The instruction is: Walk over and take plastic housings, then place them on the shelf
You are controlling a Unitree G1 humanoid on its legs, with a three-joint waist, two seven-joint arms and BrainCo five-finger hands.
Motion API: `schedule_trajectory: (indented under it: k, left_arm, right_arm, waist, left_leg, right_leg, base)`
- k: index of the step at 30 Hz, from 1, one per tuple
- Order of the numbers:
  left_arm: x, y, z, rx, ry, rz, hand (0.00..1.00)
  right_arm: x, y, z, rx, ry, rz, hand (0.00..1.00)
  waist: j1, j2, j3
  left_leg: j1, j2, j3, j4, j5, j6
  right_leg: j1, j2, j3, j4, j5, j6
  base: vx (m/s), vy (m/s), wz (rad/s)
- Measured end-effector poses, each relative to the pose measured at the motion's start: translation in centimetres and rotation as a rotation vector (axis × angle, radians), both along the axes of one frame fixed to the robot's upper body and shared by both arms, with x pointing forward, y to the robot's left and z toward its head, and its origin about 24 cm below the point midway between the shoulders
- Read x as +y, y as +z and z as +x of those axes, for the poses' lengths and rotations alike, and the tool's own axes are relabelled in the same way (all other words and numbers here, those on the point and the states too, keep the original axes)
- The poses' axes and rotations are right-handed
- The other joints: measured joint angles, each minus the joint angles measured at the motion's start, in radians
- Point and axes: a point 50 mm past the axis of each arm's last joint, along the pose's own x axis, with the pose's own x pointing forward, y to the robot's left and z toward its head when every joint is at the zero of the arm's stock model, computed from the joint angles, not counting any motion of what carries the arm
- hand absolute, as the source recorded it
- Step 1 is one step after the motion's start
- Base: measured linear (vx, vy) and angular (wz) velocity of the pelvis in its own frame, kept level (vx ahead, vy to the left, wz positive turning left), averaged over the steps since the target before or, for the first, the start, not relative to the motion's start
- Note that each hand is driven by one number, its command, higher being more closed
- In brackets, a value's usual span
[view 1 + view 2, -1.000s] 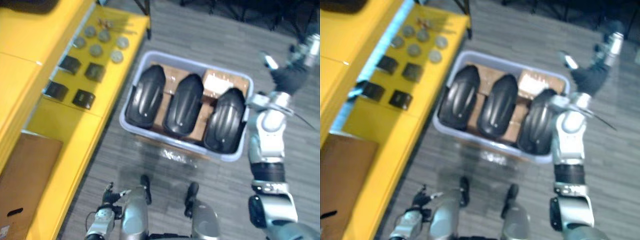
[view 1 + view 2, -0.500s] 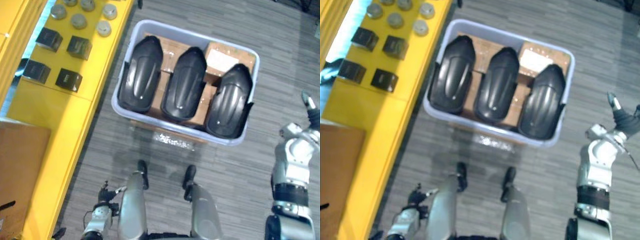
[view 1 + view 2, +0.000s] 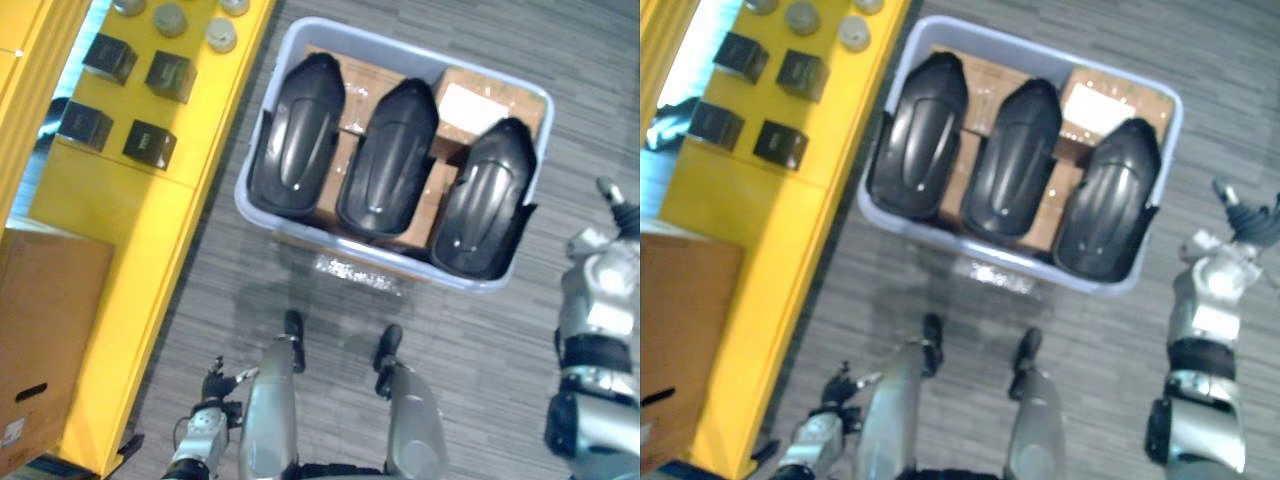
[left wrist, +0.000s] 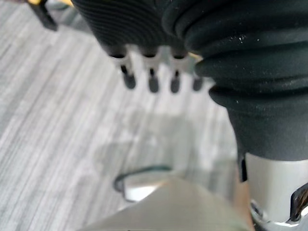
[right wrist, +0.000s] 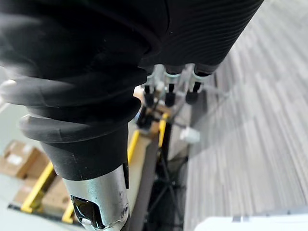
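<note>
Much of the ground close by is grey striped carpet point(image 3: 480, 360). Along its left side runs a yellow shelf point(image 3: 150, 220), with a brown carton point(image 3: 50, 330) on the near end, cut off by the frame. Farther along the shelf sit four small black boxes point(image 3: 150, 145), then grey discs point(image 3: 222, 35), some of them cropped at the top edge.

Just beside the shelf, raised above the floor, stands a pale bin point(image 3: 248, 208). Three black housings point(image 3: 388, 155) lie side by side in it, lengthwise, resting on cardboard packs point(image 3: 475, 100) that they mostly cover; the bin's floor is hidden.

Left hand point(image 4: 153, 79) hangs low at the robot's side near the shelf's edge, its fingers straight and pointing at the carpet, holding nothing. Right hand point(image 3: 1245, 215) is raised just past the bin's right corner, apart from it, fingers likewise straight and empty. Both thumbs can be made out. Beyond the right fingers, yellow framing and dark stands blur together.
</note>
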Motion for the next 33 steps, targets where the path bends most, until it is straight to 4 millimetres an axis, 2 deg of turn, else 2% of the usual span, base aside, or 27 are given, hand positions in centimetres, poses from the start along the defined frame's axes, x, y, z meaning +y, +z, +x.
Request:
schedule_trajectory:
  k: [4,7,9,14,17,20,24,25,33]
  left_arm:
    - [-0.8,-0.1,0.4,-0.005,-0.008,-0.096,0.00]
    - [-1.0,-0.2,0.3,-0.003,-0.028,-0.123,0.00]
    - [-1.0,-0.2,0.4,-0.006,-0.035,-0.129,0.00]
    - [-1.7,-0.1,0.7,-0.011,-0.070,-0.152,0.00]
    - [-2.2,-0.2,0.7,-0.011,-0.083,-0.176,0.00]
    - [-2.3,-0.1,0.8,-0.013,-0.081,-0.181,0.00]
    - [-2.3,-0.1,0.8,-0.012,-0.080,-0.181,0.00]
    - [-2.3,-0.1,0.8,-0.011,-0.080,-0.181,0.00]
    - [-2.3,-0.3,0.7,0.010,-0.079,-0.184,0.00]
  right_arm:
    - [0.5,-0.2,1.0,0.068,0.042,0.012,0.00]
    - [0.9,-0.5,1.7,0.121,0.082,0.014,0.00]
    - [0.6,-0.7,1.8,0.151,0.089,0.022,0.00]
    - [-0.3,0.1,1.8,0.209,0.106,-0.021,0.00]
    - [-0.4,-1.2,2.0,0.298,0.133,0.003,0.00]
    - [-0.2,-2.3,2.1,0.369,0.159,0.021,0.00]
    - [-0.1,-2.3,2.3,0.406,0.178,0.030,0.00]
    - [-0.1,-2.4,2.4,0.421,0.181,0.027,1.00]
    - [-0.5,-3.0,2.0,0.536,0.147,-0.032,1.00]
  waist:
    - [0.017,0.029,0.015]
    - [0.019,0.034,0.013]
    - [0.022,0.034,0.013]
    - [0.024,0.065,0.025]
    - [0.028,0.086,0.024]
    - [0.033,0.087,0.025]
    - [0.035,0.087,0.025]
    - [0.034,0.087,0.025]
    - [0.035,0.088,0.024]
  left_leg:
    - [-0.002,-0.004,-0.001,0.004,0.002,0.001]
    - [-0.012,-0.006,-0.001,0.011,0.005,0.004]
    - [-0.011,-0.007,-0.002,0.014,0.005,0.004]
    - [-0.013,-0.017,-0.014,0.017,0.005,0.005]
    - [-0.026,-0.017,-0.021,0.018,0.008,0.005]
    - [-0.036,-0.016,-0.020,0.018,0.015,0.004]
    - [-0.035,-0.013,-0.021,0.025,0.015,0.003]
    - [-0.032,-0.013,-0.021,0.026,0.015,0.003]
    - [-0.010,-0.012,-0.017,0.013,0.021,-0.006]
  right_leg:
    - [-0.004,-0.006,-0.002,0.011,0.000,0.000]
    - [-0.014,-0.010,-0.002,0.018,0.000,0.000]
    - [-0.014,-0.011,-0.003,0.024,-0.003,0.002]
    - [-0.015,-0.025,-0.015,0.054,-0.016,0.007]
    - [-0.027,-0.027,-0.023,0.063,-0.018,0.005]
    - [-0.043,-0.028,-0.022,0.074,-0.020,0.003]
    - [-0.047,-0.029,-0.022,0.096,-0.032,-0.001]
    - [-0.047,-0.032,-0.021,0.104,-0.037,0.000]
    - [-0.046,-0.035,-0.014,0.128,-0.052,-0.006]
  base:
    - [-0.01,0.003,0.03]
    - [0.00,0.000,0.00]
    - [0.00,0.003,0.02]
    - [-0.03,0.008,0.09]
    - [-0.03,-0.004,0.06]
    - [0.00,0.000,0.00]
    - [0.00,0.000,0.00]
    - [0.00,0.000,0.00]
    - [0.00,-0.010,-0.01]
